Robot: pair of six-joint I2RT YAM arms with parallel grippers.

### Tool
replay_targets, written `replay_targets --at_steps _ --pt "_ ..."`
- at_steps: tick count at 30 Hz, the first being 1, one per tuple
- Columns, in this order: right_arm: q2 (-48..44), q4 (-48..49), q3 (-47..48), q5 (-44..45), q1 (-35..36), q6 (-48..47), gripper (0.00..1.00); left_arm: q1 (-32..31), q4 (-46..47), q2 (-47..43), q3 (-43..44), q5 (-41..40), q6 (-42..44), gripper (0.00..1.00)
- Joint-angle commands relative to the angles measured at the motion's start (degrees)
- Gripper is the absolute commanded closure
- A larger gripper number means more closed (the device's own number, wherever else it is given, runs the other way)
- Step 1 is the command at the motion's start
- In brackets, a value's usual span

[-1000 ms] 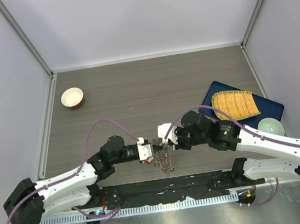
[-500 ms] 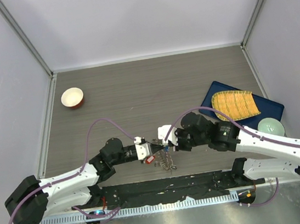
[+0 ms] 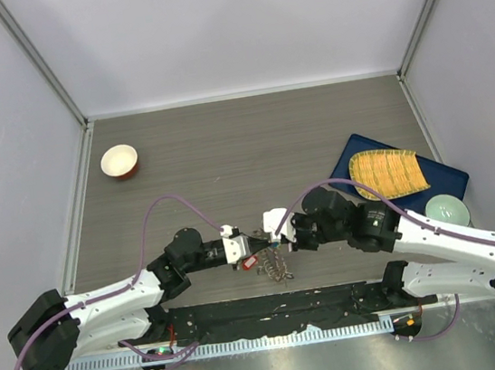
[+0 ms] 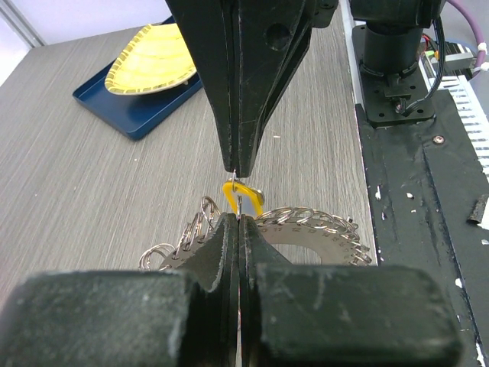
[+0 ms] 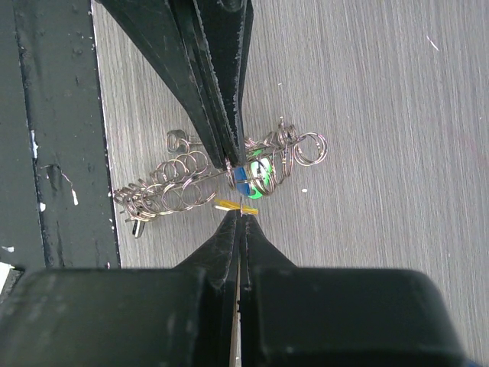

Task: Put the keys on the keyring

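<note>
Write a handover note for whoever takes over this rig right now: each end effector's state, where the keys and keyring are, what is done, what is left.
Left end effector: shut on the keyring.
Right end effector: shut on the yellow-tagged key, tip to tip with the left.
Keyring: held up off the table, hanging from the left tip. The green- and blue-tagged keys are close by.
Done: one key gripped.
Left: I cannot tell whether any key is on the keyring yet; check, then thread the rest.
</note>
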Motion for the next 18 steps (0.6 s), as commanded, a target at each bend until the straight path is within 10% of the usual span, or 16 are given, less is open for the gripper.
replay_targets --at_steps 1,18 --pt "-1.32 2.30 -0.29 1.08 0.66 -0.88 0.99 0.11 5.55 -0.50 0.32 0.55 0.11 1.00" --pt "-1.15 3.36 -0.29 0.20 1.36 -1.23 0.99 0.11 5.63 0.20 0.85 1.69 -0.33 1.00"
